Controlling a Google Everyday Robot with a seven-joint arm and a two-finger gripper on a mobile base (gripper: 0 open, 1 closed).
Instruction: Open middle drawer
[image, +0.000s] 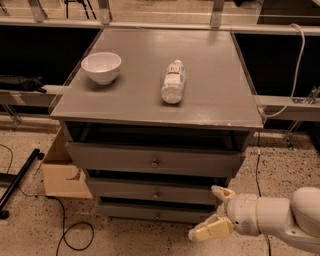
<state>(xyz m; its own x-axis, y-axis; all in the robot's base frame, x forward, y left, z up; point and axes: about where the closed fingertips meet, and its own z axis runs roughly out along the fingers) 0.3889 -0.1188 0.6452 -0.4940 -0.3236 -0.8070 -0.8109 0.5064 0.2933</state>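
Three drawers stack under the table (215, 90); the middle drawer (120, 189) looks shut in the second tier. It is stiff wood and probably slides heavily, and it offers one hold: the small round knob (156, 194), likely slippery. The jaws hang spread open, low to the knob's right, near the bottom drawer (130, 212).

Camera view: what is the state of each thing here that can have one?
Middle drawer: looks shut, knob untouched.
Top drawer: looks shut.
Lowest drawer: looks shut.
Bowl: upright on the cabinet top.
Bottle: lying on its side on the cabinet top.
Tool: open, holding nothing, low in front of the drawers' right end.
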